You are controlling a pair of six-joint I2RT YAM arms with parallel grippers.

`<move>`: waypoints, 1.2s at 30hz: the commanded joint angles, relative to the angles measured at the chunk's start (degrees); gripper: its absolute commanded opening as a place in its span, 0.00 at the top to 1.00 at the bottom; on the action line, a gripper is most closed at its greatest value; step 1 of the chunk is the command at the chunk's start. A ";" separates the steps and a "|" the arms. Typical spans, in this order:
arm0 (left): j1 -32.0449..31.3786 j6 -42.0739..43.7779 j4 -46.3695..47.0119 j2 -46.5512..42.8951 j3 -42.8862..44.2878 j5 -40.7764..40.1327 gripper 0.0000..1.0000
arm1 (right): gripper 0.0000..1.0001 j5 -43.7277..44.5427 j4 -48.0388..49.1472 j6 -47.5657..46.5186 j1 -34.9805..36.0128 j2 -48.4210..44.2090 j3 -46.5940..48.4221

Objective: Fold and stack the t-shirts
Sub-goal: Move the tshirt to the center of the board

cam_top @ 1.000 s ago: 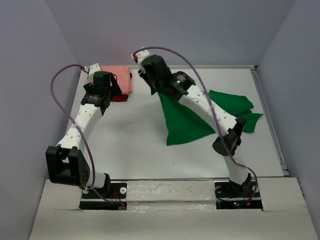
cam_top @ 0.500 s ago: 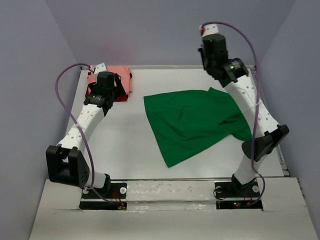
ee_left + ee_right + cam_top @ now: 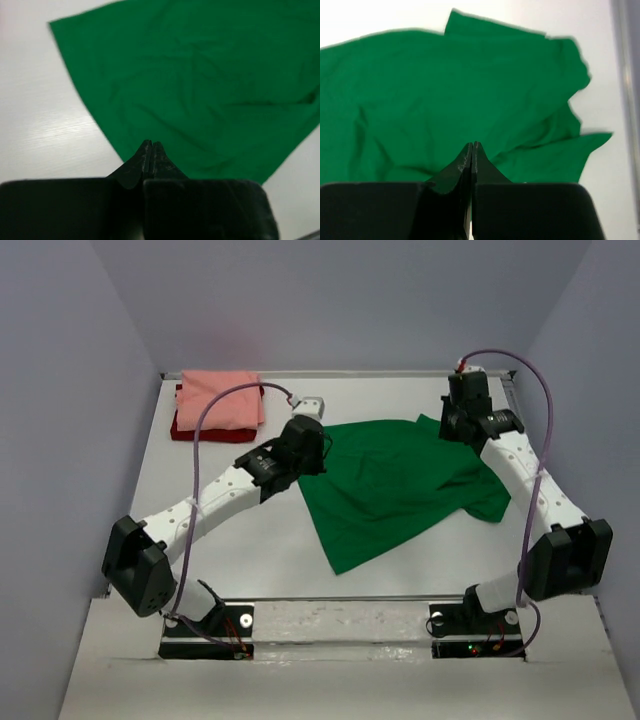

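On the white table (image 3: 250,540) the bright green cotton t-shirt (image 3: 400,485) lies spread but rumpled, right of centre. The left gripper (image 3: 151,145) and right gripper (image 3: 472,146) hover over it, fingers pressed together, apparently empty. Lifting seems next: open, then pinch an edge with the left.

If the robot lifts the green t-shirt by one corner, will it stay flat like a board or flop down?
Probably flop: the green t-shirt lies in soft wrinkles with a sleeve crumpled at one side, so it looks limp. It is likely light, since it lies thin and flat. Pushed, it would probably bunch up rather than slide whole across the white table.
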 commanded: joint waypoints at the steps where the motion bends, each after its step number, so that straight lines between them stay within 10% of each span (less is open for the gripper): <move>1: -7.31 -4.55 2.01 6.81 -1.48 3.60 1.00 | 1.00 -8.41 10.26 7.78 -0.07 -8.43 -13.03; 13: -5.84 -2.79 -7.56 31.42 20.83 -0.19 1.00 | 1.00 -9.49 10.56 0.66 -2.36 6.15 -4.49; 36: 3.30 -5.78 -1.95 41.72 17.78 14.32 1.00 | 1.00 -12.65 5.01 -2.59 -2.36 4.68 15.15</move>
